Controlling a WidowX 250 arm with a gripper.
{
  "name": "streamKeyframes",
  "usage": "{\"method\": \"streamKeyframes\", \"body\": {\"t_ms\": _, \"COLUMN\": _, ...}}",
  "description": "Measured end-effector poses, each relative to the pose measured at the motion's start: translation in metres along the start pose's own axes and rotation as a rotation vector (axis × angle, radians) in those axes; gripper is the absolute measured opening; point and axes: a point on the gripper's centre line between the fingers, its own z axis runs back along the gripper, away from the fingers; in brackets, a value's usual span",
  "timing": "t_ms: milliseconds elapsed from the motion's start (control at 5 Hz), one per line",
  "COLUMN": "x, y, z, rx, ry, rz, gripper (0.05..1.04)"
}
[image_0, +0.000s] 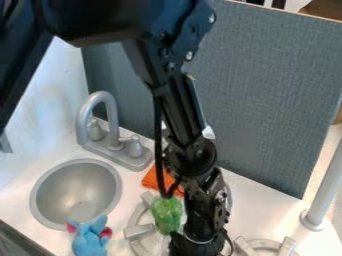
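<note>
The black gripper (194, 246) is at the bottom centre of the frame; whether it is open or closed cannot be told. Just left of it is a mottled, glossy green object (166, 215), rounded and upright. An orange cloth (153, 178) lies above; a blue plush toy (89, 240) sits lower left.

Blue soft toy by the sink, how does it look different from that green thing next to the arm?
The blue soft toy has pinkish-red patches, while the green thing looks green all over. The toy has parts sticking out; the green thing is a compact, rounded shape. The toy looks soft and matte, the green thing glossy. Both are brightly coloured.
</note>
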Motion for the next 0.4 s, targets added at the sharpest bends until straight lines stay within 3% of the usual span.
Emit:
{"method": "streamKeyframes", "body": {"t_ms": 200, "x": -0.001, "y": -0.001, "z": 0.028, "rx": 0.026, "ry": -0.070, "rz": 0.019, "gripper": 1.007}}
{"method": "streamKeyframes", "body": {"t_ms": 400, "x": -0.006, "y": 0.000, "z": 0.067, "rx": 0.098, "ry": -0.166, "rz": 0.064, "gripper": 1.002}}
